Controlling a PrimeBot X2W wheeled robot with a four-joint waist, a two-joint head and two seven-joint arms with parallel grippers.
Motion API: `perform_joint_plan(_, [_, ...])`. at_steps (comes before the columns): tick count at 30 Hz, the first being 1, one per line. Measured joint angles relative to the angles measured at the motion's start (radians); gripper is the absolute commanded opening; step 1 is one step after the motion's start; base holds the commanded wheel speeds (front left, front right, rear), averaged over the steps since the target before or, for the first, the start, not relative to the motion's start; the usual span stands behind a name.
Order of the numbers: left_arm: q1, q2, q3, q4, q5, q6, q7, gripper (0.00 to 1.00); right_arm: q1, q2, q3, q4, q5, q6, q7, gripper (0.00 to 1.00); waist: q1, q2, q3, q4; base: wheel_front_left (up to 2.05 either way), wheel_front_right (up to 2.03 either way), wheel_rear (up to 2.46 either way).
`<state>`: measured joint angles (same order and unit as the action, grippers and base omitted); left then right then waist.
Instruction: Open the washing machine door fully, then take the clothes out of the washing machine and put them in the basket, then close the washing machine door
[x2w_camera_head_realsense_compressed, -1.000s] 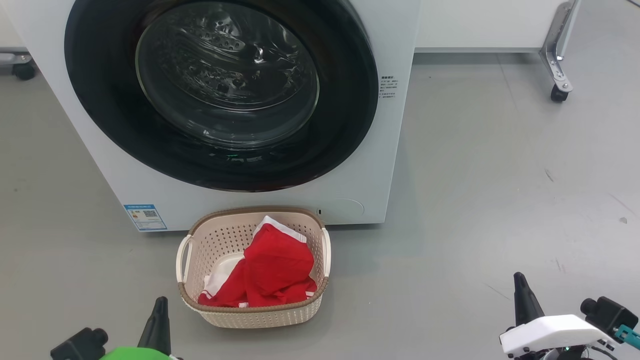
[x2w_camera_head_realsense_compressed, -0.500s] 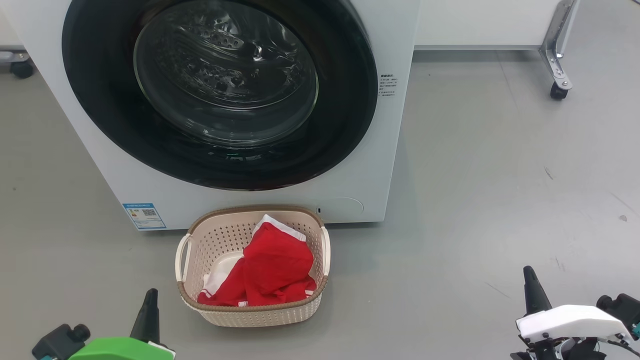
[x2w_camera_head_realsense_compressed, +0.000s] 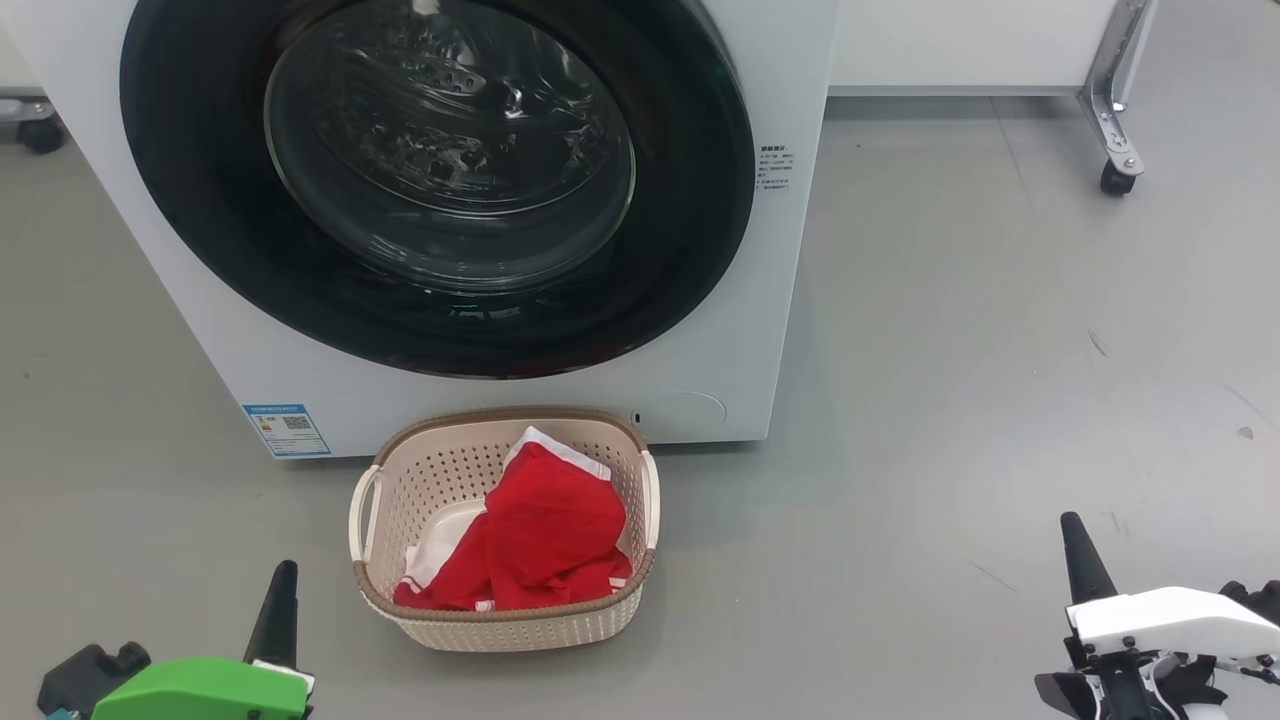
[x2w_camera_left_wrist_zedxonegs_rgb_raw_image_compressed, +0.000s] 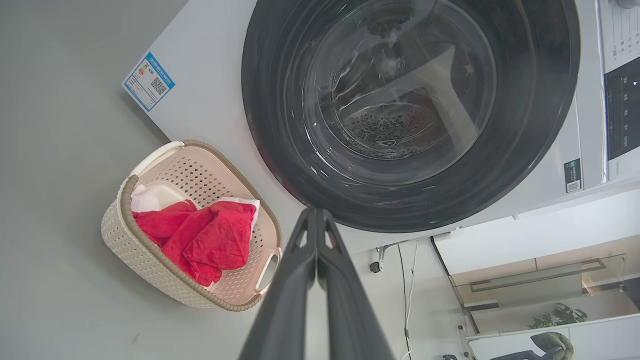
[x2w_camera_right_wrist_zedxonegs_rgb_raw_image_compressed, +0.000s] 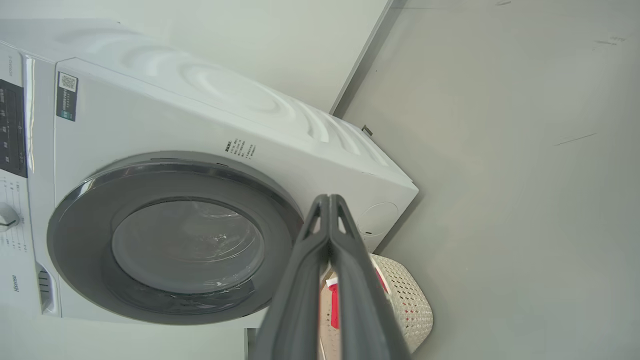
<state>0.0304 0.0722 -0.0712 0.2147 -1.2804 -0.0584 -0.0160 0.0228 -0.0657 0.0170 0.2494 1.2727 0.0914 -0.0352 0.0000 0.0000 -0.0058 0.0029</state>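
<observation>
In the head view, the washing machine door (x2w_camera_head_realsense_compressed: 690, 200) sits flush in the washing machine (x2w_camera_head_realsense_compressed: 700, 400) across the upper left of the frame, so your task looks done. The basket (x2w_camera_head_realsense_compressed: 510, 415) stands at lower centre, just in front of the machine, with the clothes (x2w_camera_head_realsense_compressed: 545, 540) heaped inside and reaching its near rim. Your left gripper (x2w_camera_head_realsense_compressed: 283, 575) at lower left and right gripper (x2w_camera_head_realsense_compressed: 1072, 525) at lower right both have their fingers pressed together and carry nothing.

In the left wrist view, the basket lies at middle left and the door fills the upper centre. The left arm is the nearer one to the basket, so a careless swing could knock it and tip the red folds out.

In the right wrist view, the door ring lies against the white front at lower left. You cannot tell whether the latch caught, and an uncaught door could drift open.

Count one door, one machine, one basket and two grippers. The clothes are a single heap, and the number of garments in it is unclear.
</observation>
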Motion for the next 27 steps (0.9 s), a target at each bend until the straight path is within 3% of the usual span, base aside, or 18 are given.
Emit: perform_joint_plan(27, [-0.063,0.000,0.076,0.039,-0.335,-0.053,0.068,0.00,-0.063,-0.010,-0.074,0.015,0.349,0.021,0.081,0.00,0.0000,0.0000,0.008,-0.003,0.00,0.00,0.00])
